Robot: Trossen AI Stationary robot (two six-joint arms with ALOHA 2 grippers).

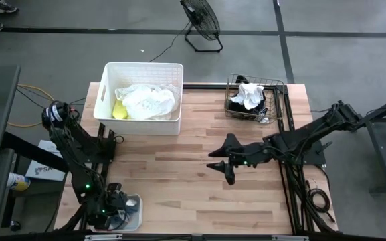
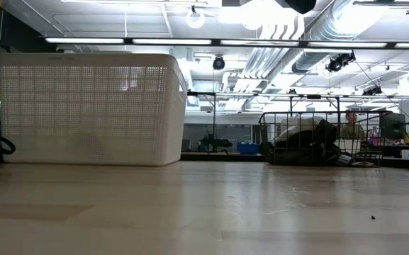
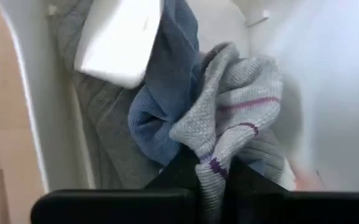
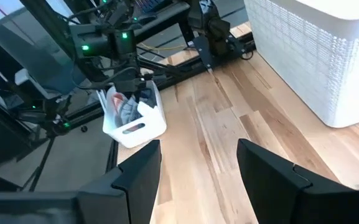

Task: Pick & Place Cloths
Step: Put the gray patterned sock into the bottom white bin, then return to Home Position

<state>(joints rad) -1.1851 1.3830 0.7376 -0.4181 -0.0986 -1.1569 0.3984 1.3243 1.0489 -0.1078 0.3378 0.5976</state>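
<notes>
Closest in, at the near left corner of the table (image 1: pixel 199 194), the left gripper (image 1: pixel 116 203) is down inside a small white bin (image 4: pixel 143 130) and is pinched tight on a grey sock with purple stripes (image 3: pixel 232 118). The sock bunches up between the dark fingers, and a blue cloth (image 3: pixel 160 106) lies right against it, with a grey cloth (image 3: pixel 101 112) under both along the bin's wall. A flat white piece (image 3: pixel 120 40) rests on top of that pile (I can't tell what it is).

Out over the middle of the bare wood, the right gripper (image 1: pixel 221 167) hangs above the boards with its two fingers (image 4: pixel 139 171) spread apart and nothing between them. From its own wrist view you look past those fingers across the planks to the small bin and the left arm over it.

Farther back on the left stands a big white basket (image 1: pixel 109 100) with lattice sides, holding a crumpled white cloth (image 1: pixel 146 100) and a neon yellow cloth (image 1: pixel 118 111) tucked at its left. On the right at the back edge sits a wire basket (image 1: pixel 276 87) with a white cloth (image 1: pixel 249 95) lying over a black cloth (image 1: pixel 236 106).

Beyond the table, a floor fan (image 1: pixel 203 20) stands on the grey floor.
</notes>
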